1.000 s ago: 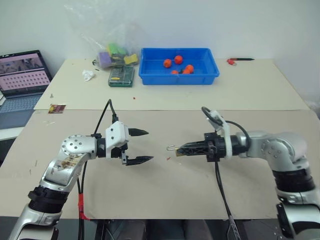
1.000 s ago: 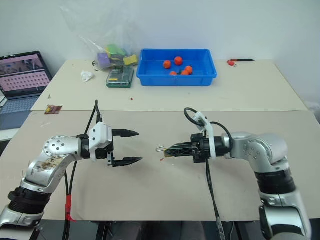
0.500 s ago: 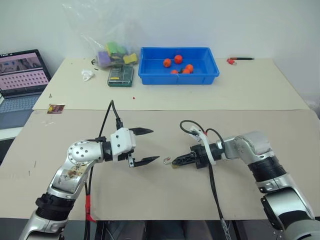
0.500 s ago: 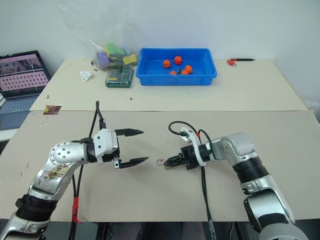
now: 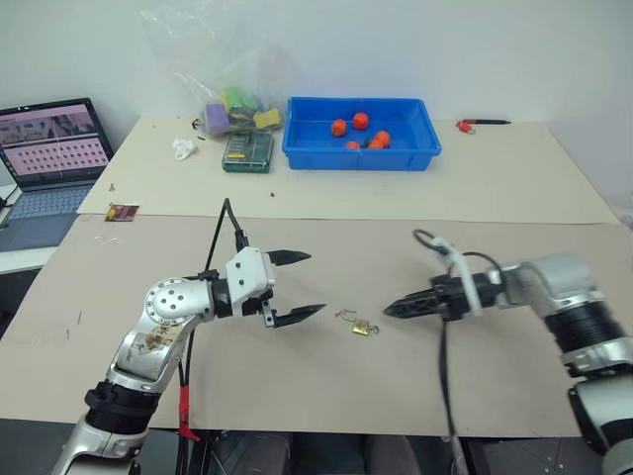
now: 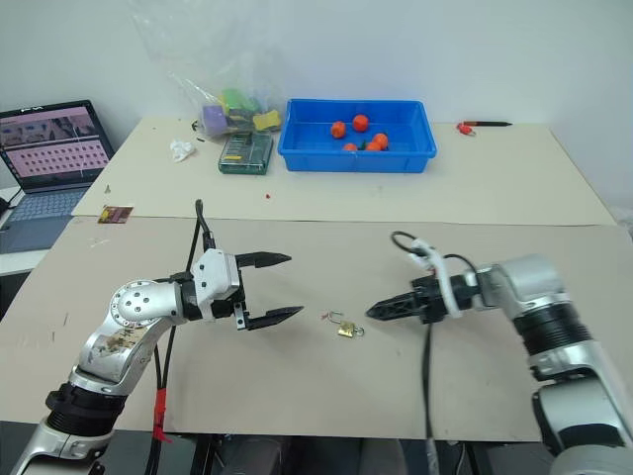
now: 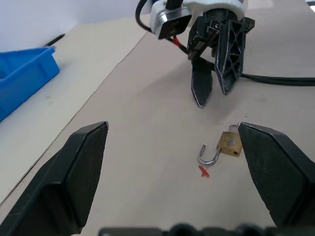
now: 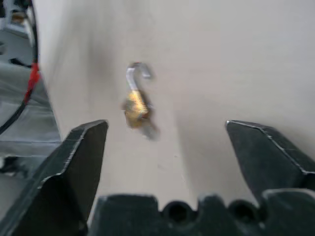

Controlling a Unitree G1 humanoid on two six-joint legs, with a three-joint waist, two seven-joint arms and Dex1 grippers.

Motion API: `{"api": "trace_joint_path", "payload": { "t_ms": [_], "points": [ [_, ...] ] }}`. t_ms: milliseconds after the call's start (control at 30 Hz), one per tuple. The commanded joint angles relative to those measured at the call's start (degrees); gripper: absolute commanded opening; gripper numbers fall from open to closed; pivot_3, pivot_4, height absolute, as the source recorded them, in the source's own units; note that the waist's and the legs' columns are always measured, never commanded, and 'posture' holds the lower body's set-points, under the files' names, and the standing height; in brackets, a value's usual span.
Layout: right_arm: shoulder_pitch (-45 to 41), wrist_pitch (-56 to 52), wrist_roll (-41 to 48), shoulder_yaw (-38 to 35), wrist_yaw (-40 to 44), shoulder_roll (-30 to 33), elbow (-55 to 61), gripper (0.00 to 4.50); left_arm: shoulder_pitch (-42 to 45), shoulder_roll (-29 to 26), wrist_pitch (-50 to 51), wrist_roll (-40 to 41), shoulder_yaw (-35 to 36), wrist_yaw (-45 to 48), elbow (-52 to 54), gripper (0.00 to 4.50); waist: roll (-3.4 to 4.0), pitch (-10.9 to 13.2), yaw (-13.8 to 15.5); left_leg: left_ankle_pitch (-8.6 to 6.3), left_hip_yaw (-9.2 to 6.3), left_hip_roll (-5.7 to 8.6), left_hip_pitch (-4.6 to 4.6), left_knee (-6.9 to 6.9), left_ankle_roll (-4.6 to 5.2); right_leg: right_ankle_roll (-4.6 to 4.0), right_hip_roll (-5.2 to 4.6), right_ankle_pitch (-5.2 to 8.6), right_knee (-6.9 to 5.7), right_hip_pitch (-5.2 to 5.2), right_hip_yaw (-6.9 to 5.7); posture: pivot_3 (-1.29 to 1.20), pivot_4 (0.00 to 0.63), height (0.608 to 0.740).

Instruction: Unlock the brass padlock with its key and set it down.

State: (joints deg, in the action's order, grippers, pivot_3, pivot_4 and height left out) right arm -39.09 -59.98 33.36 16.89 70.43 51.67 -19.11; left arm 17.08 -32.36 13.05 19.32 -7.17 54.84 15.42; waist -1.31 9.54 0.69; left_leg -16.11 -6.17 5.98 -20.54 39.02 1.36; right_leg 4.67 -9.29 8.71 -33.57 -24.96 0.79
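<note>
Head views: the padlock (image 5: 363,327) lies on the tabletop well back from its front edge, shackle swung open, between the left gripper (image 5: 297,286) and the right gripper (image 5: 394,309), touching neither. Both sets of jaws stand wide and empty. The set-down appears done; back each arm away level, without sweeping the lock. A blue tray (image 5: 362,156), a bag (image 5: 237,107) and a laptop (image 5: 51,144) sit well apart along the far and left edges; nothing obstructs. Left wrist view: the padlock (image 7: 229,143) rests just before the right gripper (image 7: 211,94). Right wrist view: the padlock (image 8: 135,105) lies clear between the fingers (image 8: 78,162); what may be the key (image 8: 150,130) juts from the body.
</note>
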Motion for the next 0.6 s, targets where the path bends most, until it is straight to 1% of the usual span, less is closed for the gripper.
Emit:
{"api": "trace_joint_path", "payload": {
  "t_ms": [33,67,100,167,233,267,333,400,433,500,533,600],
  "points": [
    [7.4,17.0,-1.9,-5.3,11.4,7.8,10.9,4.48,0.7,-2.0,11.4,7.4,2.7,0.1,3.6,4.50,0.03,0.0,-0.1,0.00,-0.02,0.00,-0.12,-0.01,0.00,0.07,-0.01,0.05,-0.05,-0.11,-0.01,0.00,0.150,0.740],
    [9.1,19.9,-2.1,-6.3,12.8,8.8,13.8,4.48,0.7,-2.7,12.3,8.0,2.9,0.6,4.1,4.50,0.04,0.0,-0.4,0.00,-0.02,-0.03,-0.22,-0.01,0.00,0.12,0.01,0.10,-0.11,-0.25,-0.01,0.00,0.150,0.740],
    [10.7,20.6,-0.3,-8.8,12.9,9.0,17.4,4.48,1.3,-2.9,14.7,10.3,4.2,0.2,4.3,4.50,0.04,0.0,-1.0,0.03,-0.01,-0.04,-0.30,0.00,-0.06,0.12,0.03,0.10,-0.38,-0.39,-0.01,0.00,0.150,0.740],
    [13.6,21.2,3.3,-14.2,11.8,8.3,24.3,4.48,2.7,-3.6,18.1,12.6,6.3,-0.8,4.4,4.50,0.02,0.0,-2.1,0.15,-0.02,-0.15,-0.30,0.01,-0.33,0.11,0.01,0.08,-0.39,-0.50,0.04,0.00,0.150,0.740],
    [18.2,24.4,3.9,-18.4,10.1,7.7,31.7,4.48,4.5,-4.6,20.2,13.3,8.1,-1.8,3.7,4.50,-0.01,0.1,-2.2,-0.08,0.05,-0.43,-0.26,0.02,-0.03,0.16,0.03,0.10,-0.35,-0.45,0.08,0.00,0.150,0.740],
    [19.9,23.1,5.4,-20.0,9.2,7.7,34.7,4.48,5.1,-5.2,20.3,13.4,8.6,-1.6,3.3,4.50,-0.01,0.1,-2.1,-0.09,0.01,-0.47,-0.24,0.02,-0.05,0.26,0.07,0.18,-0.31,-0.39,0.06,0.00,0.150,0.740],
    [21.6,20.2,10.4,-24.2,6.0,5.8,39.7,4.48,5.8,-5.8,17.4,10.8,8.9,-1.9,1.8,4.50,-0.01,0.1,-1.7,-0.16,0.04,-0.60,0.04,0.01,-0.14,0.50,0.23,0.34,-0.17,-0.17,0.05,0.00,0.150,0.740],
    [22.1,20.1,12.4,-26.9,2.3,3.5,42.3,4.48,6.3,-5.2,15.0,8.7,9.1,-3.4,-0.2,4.50,-0.01,0.1,-1.4,-0.21,0.06,-0.68,0.17,0.01,-0.19,0.49,0.34,0.34,-0.09,-0.05,0.07,0.00,0.150,0.740],
    [22.2,19.9,12.6,-27.3,1.3,3.1,42.7,4.48,6.3,-5.2,15.5,9.0,9.2,-3.5,-0.5,4.50,-0.01,0.1,-1.3,-0.23,0.07,-0.70,0.23,0.01,-0.21,0.48,0.37,0.33,-0.06,0.00,0.09,0.00,0.150,0.740],
    [22.8,21.1,11.8,-28.2,0.3,2.6,42.3,4.48,5.9,-5.5,16.1,9.7,8.9,-2.5,0.4,4.50,-0.03,0.1,-1.1,-0.24,0.08,-0.72,0.24,0.01,-0.22,0.36,0.41,0.25,-0.03,-0.01,0.10,0.00,0.150,0.740],
    [23.0,22.2,10.9,-28.3,-0.2,2.3,41.7,4.48,5.8,-5.9,16.6,10.1,8.8,-1.9,0.8,4.50,-0.06,0.1,-1.0,-0.25,0.08,-0.71,0.23,0.01,-0.24,0.06,0.43,0.06,-0.03,-0.04,0.09,0.00,0.150,0.740],
    [23.2,23.9,9.2,-28.2,-1.3,1.7,40.5,4.48,6.1,-6.5,15.9,9.4,8.1,-0.7,0.4,4.50,-0.06,0.1,-0.9,-0.28,0.08,-0.72,0.21,0.01,-0.26,-0.01,0.46,0.02,-0.01,-0.07,0.09,0.00,0.150,0.740]
  ]
}}
